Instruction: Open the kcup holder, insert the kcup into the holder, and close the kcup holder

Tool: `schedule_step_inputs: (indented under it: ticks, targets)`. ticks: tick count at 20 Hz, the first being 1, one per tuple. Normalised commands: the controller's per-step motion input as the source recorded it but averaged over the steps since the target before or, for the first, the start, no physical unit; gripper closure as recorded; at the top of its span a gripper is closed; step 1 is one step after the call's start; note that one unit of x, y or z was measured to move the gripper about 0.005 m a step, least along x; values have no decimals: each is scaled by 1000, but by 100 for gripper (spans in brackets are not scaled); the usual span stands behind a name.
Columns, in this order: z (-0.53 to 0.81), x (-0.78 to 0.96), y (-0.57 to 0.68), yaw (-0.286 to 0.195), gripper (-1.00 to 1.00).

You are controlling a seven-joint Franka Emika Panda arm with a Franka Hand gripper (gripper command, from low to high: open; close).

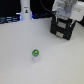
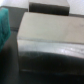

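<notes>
White table (image 1: 15, 55); kcup (image 1: 35, 53) upright, green top up.

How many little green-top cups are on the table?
1. The kcup stands alone on the white table, apart from the black kcup holder. More may be hidden inside the holder.

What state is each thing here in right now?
Holder: drawers shut, nothing pulled out.
Kcup: upright on the table, green top up, apart from the holder.
End effector: above the holder; open or shut, cannot tell.
Robot arm's base: upright at the back.
</notes>
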Motion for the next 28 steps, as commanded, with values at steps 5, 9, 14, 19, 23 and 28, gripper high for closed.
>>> schedule_step_inputs:
  ticks: [5,9,14,19,23,28]
  targets:
    - [-123,-260,0,-3,100]
    - [-91,-221,0,0,100]
    - [19,32,-65,-4,100]
    - [83,631,-374,-36,100]
    - [22,668,-260,-35,100]
    - [174,859,-129,-55,100]
